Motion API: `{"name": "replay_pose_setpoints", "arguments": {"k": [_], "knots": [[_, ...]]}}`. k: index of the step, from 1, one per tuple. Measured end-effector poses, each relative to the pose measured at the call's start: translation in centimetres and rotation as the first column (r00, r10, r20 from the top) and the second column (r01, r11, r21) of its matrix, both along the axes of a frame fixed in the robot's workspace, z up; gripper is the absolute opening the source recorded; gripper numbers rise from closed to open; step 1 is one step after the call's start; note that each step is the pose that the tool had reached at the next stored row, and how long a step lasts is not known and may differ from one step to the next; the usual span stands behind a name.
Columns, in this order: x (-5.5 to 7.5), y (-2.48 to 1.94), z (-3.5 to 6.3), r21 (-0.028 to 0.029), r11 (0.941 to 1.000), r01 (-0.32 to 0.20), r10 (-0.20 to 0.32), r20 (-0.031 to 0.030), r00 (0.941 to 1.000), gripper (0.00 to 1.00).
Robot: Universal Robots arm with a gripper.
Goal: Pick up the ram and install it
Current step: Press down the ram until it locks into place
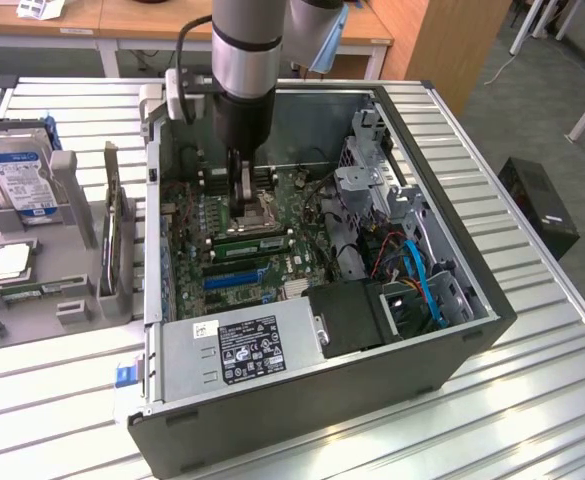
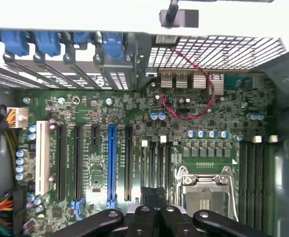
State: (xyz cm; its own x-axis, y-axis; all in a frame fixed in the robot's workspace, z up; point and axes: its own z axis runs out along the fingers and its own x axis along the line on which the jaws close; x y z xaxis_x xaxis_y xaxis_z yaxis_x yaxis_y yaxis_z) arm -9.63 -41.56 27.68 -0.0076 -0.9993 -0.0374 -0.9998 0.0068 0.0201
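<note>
Inside the open computer case (image 1: 452, 340): hand (image 1: 244, 200), clenched with nothing visibly held, low over the motherboard (image 2: 134, 118); ram (image 1: 247, 243) seated in a slot just beside it.

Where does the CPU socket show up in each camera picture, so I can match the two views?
Exterior view: the CPU socket lies mid-motherboard, right under the gripper, which partly covers it.
Wrist view: the CPU socket is the metal-framed square between two banks of black memory slots.
Shared landmark: the blue expansion slot, a few slots away from the socket in both.
</note>
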Motion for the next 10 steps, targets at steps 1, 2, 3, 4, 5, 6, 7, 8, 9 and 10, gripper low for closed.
{"name": "replay_pose_setpoints", "arguments": {"k": [1, 2, 3, 4, 5, 6, 7, 8, 9, 10], "knots": [[0.0, 0.0, 0.33, 0.0, 1.0, 0.0, 0.0, 0.0, 1.0, 0.11], [0.0, 0.0, 0.93, -0.0001, 1.0, 0.0, 0.0, 0.0, 1.0, 0.11], [0.0, 0.0, 1.25, -0.0001, 1.0, 0.0, 0.0, 0.0, 1.0, 0.11], [0.0, 0.0, 1.55, -0.0002, 1.0, 0.0, 0.0, -0.0001, 1.0, 0.11], [0.0, 0.0, 1.86, -0.0001, 1.0, 0.0, 0.0, -0.0001, 1.0, 0.11], [0.0, 0.0, 2.14, -0.0001, 1.0, 0.0, 0.0, 0.0, 1.0, 0.11], [0.0, 0.0, 2.4, 0.0, 1.0, 0.0, 0.0, 0.0, 1.0, 0.11], [0.0, 0.0, 2.58, -0.0001, 1.0, 0.0, 0.0, -0.0001, 1.0, 0.11], [0.0, 0.0, 2.6, 0.0, 1.0, 0.0, 0.0, 0.0, 1.0, 0.11], [0.0, 0.0, 2.6, 0.0, 1.0, 0.0, 0.0, 0.0, 1.0, 0.11]]}}
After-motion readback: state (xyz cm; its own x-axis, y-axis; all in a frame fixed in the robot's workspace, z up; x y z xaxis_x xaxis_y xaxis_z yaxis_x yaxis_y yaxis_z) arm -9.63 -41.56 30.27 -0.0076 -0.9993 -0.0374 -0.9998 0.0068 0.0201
